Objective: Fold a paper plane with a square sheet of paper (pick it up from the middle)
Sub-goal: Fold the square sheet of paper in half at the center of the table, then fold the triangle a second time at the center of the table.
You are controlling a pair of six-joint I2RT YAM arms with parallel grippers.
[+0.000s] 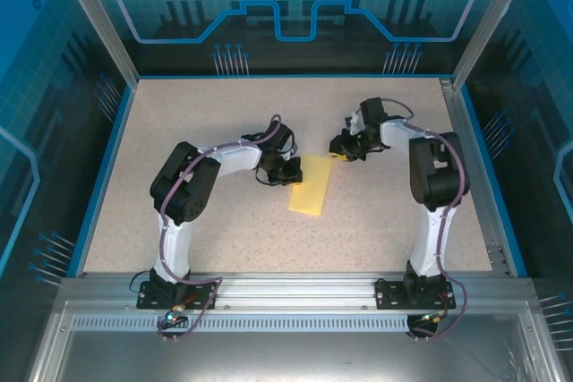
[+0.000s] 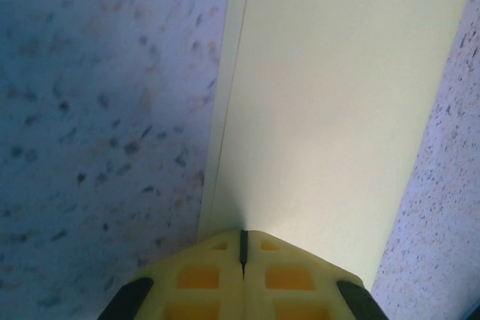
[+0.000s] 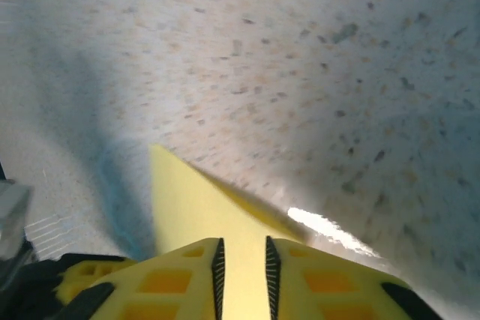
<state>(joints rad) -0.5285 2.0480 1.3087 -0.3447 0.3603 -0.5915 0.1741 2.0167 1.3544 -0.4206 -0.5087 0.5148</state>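
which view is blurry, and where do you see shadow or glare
right wrist: table smeared by motion blur, dark shadow left of the yellow paper, bright glare patch by its right edge; left wrist: fairly sharp, bluish cast over the table; top external: sharp, evenly lit

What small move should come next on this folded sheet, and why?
Probably back the right hand clear of the folded sheet: it stands slightly open over one corner, the fold looks laid, and the shut left hand sits at the sheet's edge.
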